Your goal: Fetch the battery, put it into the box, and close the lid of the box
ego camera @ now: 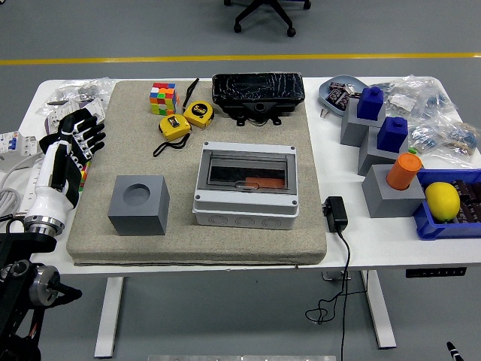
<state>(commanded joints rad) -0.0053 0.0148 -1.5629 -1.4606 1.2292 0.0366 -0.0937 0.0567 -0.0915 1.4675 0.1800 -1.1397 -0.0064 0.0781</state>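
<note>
A grey electrical box (246, 203) with a see-through lid (248, 167) lies at the middle of the tan mat (188, 250); the lid is down, and an orange-red flat item (263, 183) shows through it. A black plastic-wrapped pack (258, 92) sits behind the box at the mat's far edge. My left hand (77, 138), white and black, hovers at the mat's left edge with its fingers spread and holding nothing, well left of the box. The right arm is out of view.
A grey cube with a round recess (138, 204) stands left of the box. Two yellow tape measures (186, 119) and a colour cube (162, 98) lie at the back left. A black charger (334, 213), grey blocks (387, 197) and a blue bin (432, 226) with a lemon (442, 200) fill the right.
</note>
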